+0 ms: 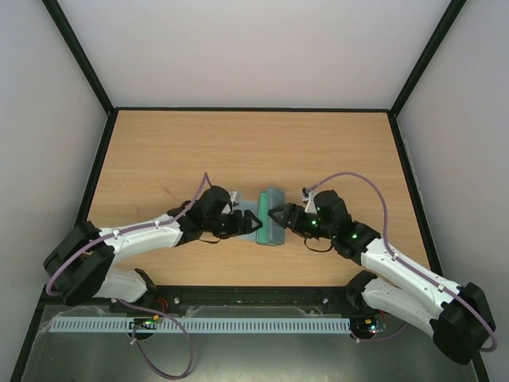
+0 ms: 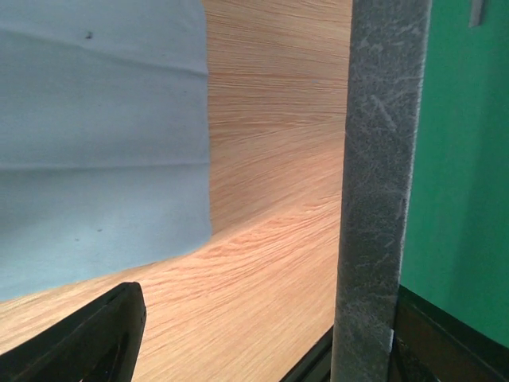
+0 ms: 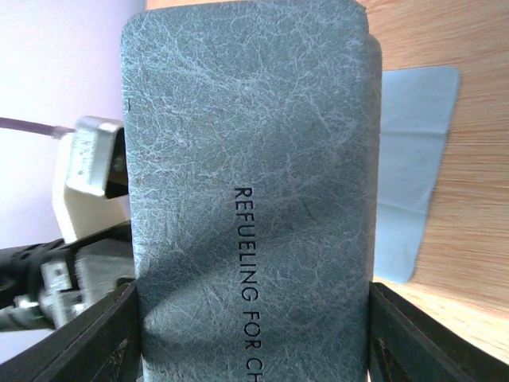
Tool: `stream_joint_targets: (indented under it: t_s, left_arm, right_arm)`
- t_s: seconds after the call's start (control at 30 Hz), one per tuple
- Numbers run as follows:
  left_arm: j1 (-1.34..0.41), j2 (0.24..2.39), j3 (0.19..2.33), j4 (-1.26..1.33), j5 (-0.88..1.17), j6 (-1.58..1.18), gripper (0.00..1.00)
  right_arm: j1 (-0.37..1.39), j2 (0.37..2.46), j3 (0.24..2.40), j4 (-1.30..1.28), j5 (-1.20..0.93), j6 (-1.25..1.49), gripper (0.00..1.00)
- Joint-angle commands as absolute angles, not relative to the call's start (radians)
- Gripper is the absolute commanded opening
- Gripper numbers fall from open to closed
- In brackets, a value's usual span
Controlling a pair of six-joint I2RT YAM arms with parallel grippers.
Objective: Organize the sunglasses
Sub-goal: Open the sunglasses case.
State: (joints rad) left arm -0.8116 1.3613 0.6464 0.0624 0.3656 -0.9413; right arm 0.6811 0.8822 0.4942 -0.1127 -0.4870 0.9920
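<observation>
Blue-grey case (image 3: 246, 159) (marbled pattern), lt-blue cloth (image 3: 413, 159)

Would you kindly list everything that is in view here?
table: one, light wood, black-edged.
case: one, blue-grey with printed lettering, at table centre.
cloth: one, light blue, flat beside the case on the left arm's side.
sunglasses: none in view.
cables: two, purple, one looping over each arm.
arms: two, white and black, near edge.
left fingers: black, open beside the case.
right fingers: black, shut on the case.
</observation>
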Motion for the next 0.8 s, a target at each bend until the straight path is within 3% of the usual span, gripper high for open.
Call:
stream_joint_targets:
  t_s: [0.0,0.33,0.57,0.77]
  left_arm:
    - [-0.764,1.345,0.613,-0.03,0.308,-0.914,0.8]
    - [-0.69,1.26,0.644,-0.116,0.318,-0.875,0.81]
    - [-0.58,1.197,0.706,-0.228,0.338,-0.8,0.82]
    - [-0.557,1.159,0.716,-0.257,0.349,-0.787,0.82]
  right_arm:
    - [0.671,0.848,0.496,-0.03,-0.558,1.002,0.39]
    - [0.603,0.903,0.481,0.047,-0.606,0.994,0.39]
    - [0.403,1.178,0.576,0.287,-0.749,0.979,0.39]
    - [0.36,1.48,0.714,0.523,-0.823,1.024,0.42]
